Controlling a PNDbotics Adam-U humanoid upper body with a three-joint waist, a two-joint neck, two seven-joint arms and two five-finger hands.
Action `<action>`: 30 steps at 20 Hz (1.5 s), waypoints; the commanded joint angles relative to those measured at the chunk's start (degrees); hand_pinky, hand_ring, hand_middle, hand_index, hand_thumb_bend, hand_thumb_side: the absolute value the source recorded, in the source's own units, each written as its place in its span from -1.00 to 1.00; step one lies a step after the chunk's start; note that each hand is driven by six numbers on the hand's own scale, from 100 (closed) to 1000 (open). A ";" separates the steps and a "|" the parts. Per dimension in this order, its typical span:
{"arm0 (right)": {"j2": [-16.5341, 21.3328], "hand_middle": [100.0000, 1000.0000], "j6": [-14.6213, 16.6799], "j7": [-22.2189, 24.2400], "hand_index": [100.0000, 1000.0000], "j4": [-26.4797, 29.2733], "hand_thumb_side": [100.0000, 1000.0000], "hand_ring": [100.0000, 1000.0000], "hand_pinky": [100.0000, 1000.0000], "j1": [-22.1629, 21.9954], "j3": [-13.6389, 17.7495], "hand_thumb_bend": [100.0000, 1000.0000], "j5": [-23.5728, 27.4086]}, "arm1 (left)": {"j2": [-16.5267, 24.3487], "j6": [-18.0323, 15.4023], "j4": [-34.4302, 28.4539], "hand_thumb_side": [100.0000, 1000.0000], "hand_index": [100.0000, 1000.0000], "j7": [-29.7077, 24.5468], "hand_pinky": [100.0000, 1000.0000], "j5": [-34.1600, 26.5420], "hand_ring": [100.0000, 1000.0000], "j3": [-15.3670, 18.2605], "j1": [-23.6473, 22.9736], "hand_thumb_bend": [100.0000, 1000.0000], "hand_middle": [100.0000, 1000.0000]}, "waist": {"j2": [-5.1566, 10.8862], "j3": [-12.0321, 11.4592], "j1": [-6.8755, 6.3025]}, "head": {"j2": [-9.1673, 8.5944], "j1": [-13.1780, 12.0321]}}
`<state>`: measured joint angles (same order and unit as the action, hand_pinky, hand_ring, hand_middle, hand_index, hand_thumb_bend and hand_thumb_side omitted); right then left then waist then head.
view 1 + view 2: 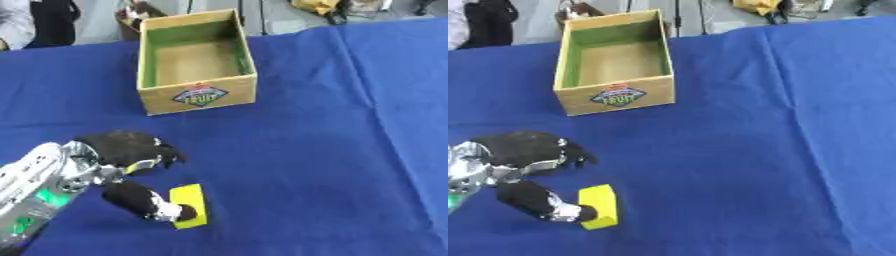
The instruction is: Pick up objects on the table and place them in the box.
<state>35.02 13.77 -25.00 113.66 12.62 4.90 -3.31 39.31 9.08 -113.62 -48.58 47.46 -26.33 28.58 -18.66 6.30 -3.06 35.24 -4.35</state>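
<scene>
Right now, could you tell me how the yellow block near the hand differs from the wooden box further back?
The yellow block is small, solid and flat on the cloth; the wooden box is much larger, open-topped and looks empty inside. The block is plain bright yellow; the box is tan with a green lining and a printed label on its front. The left hand has its thumb above the block; nothing touches the box. Both rest on the blue tablecloth.

There is one yellow block (191, 204), right by the thumb of the one hand (122, 152). There is one open box (198, 95), far past the hand, on one blue tabletop (332, 150).
</scene>
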 commanded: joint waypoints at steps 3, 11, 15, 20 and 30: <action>0.78 0.29 -0.23 -0.09 0.53 0.93 0.18 0.21 0.37 0.52 0.48 -1.00 0.18 | 0.09 -0.27 -0.97 0.91 0.88 -0.30 0.09 1.40 0.33 -0.49 -0.10 0.03 0.37 | 0.79 0.05 0.19 | 0.03 0.14; 0.50 0.29 -0.32 0.02 0.52 0.93 0.19 0.21 0.38 0.61 0.42 -1.00 0.06 | -0.56 -1.03 -0.97 0.78 0.84 0.47 0.07 6.42 0.30 -1.23 -0.62 -0.16 0.34 | 0.43 0.24 0.15 | -0.21 0.17; 0.34 0.29 -0.38 0.07 0.52 0.93 0.19 0.21 0.38 0.69 0.40 -1.00 -0.01 | -1.11 -0.56 -0.97 0.75 0.83 1.13 0.05 9.22 0.26 -1.45 -1.34 -0.24 0.32 | 0.20 0.38 0.13 | -0.37 0.19; 0.14 0.29 -0.42 0.09 0.51 0.93 0.19 0.21 0.38 0.73 0.38 -1.00 -0.09 | -1.55 0.02 -0.97 0.75 0.82 0.73 -0.01 9.98 0.18 -1.87 -1.88 -0.25 0.26 | -0.02 0.58 0.09 | -0.50 0.15; -0.21 0.29 -0.62 0.21 0.50 0.93 0.19 0.21 0.38 0.84 0.32 -1.00 -0.18 | -2.29 0.46 -0.97 0.68 0.70 2.82 -0.21 11.17 0.04 -2.61 -1.73 -0.29 0.11 | -0.43 0.91 -0.02 | -0.69 0.10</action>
<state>34.02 13.22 -24.79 113.66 13.07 4.88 -3.35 36.70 9.57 -113.62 -46.27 58.24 -28.85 26.29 -20.06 7.11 -3.27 35.13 -4.22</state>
